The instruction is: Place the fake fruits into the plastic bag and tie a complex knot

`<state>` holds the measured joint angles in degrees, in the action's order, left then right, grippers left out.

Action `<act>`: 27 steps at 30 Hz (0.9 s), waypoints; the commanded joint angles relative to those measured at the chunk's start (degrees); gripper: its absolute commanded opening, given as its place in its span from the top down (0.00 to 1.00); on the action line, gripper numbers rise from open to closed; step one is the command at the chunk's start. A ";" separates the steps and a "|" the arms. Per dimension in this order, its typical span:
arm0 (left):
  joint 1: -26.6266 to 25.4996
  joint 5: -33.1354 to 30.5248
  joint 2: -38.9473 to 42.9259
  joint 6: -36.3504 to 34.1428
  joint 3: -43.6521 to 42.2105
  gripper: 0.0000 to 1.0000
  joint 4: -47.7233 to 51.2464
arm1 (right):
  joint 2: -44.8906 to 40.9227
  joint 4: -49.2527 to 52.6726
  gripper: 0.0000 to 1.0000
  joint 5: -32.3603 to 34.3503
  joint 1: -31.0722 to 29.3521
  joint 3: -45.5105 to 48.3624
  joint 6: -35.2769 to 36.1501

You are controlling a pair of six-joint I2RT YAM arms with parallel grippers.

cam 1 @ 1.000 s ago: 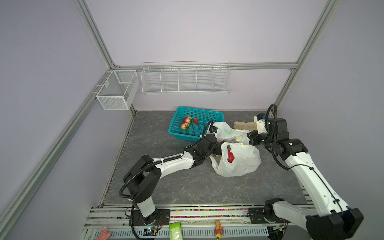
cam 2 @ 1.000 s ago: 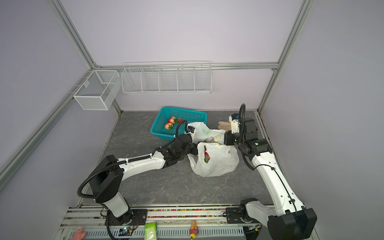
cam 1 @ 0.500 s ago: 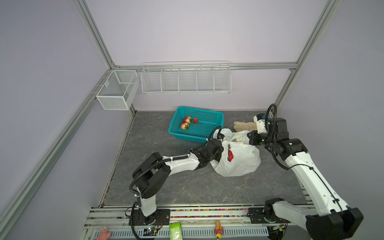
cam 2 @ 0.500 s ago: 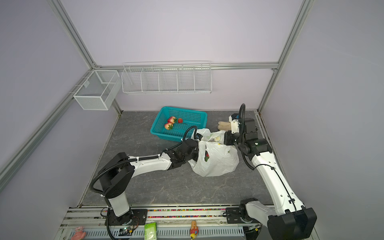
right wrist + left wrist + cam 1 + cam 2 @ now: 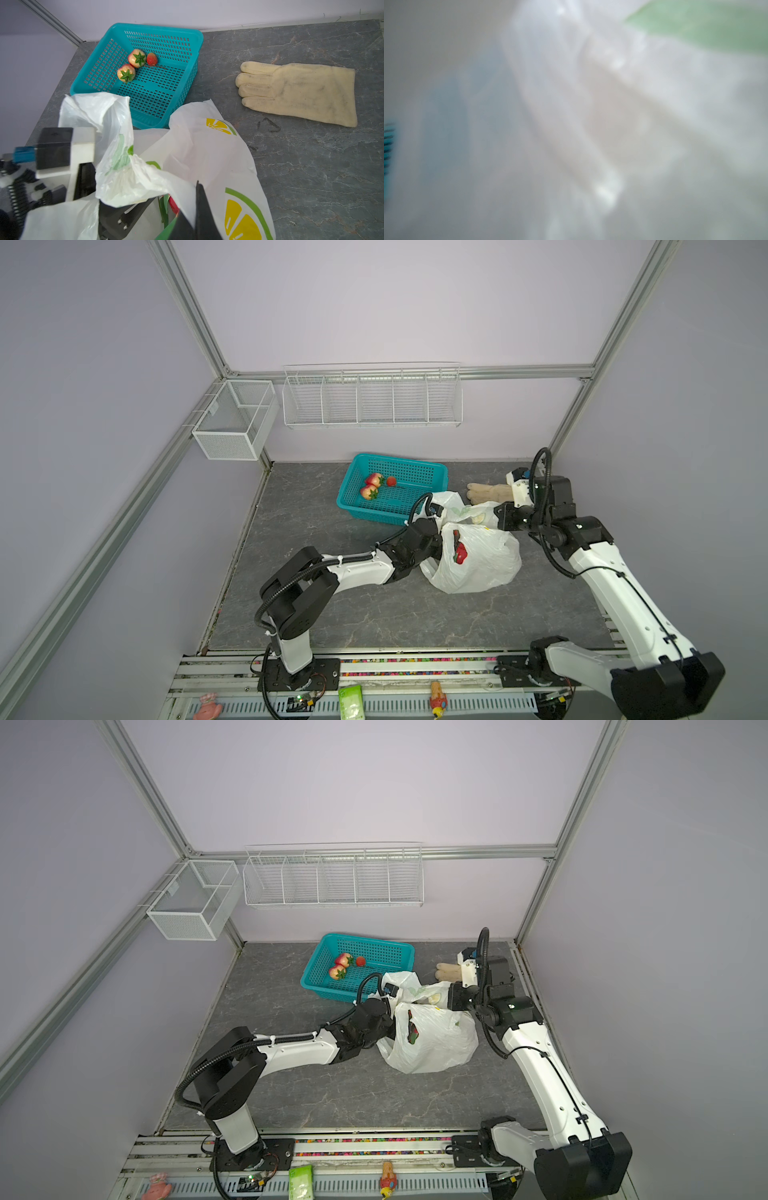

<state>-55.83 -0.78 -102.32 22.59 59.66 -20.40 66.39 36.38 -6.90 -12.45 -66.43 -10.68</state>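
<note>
The plastic bag, white with lemon prints, lies slumped mid-table with its mouth toward the left arm. A red fruit with green leaves lies inside it. Three more fake fruits sit in the teal basket. My right gripper is shut on the bag's upper rim. My left wrist is at the bag's mouth. Its gripper reaches inside, one dark finger showing under the film, and seems open. The left wrist view shows mostly blurred white plastic.
The teal basket's rim touches the bag's far handle. A beige glove lies flat by the right arm. White wire racks hang on the walls. Small items lie on the front rail.
My left gripper has moved slightly toward the front at the bag's mouth, its elbow drawing in. The bag shifted slightly. The right arm has stayed put.
</note>
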 commanded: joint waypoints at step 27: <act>-0.70 7.28 -8.40 -10.86 0.35 0.15 -0.44 | -0.65 0.80 0.94 0.73 0.32 0.15 0.69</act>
<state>-55.96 4.51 -110.96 16.49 62.13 -21.10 66.37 36.60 -6.87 -12.45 -66.43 -10.66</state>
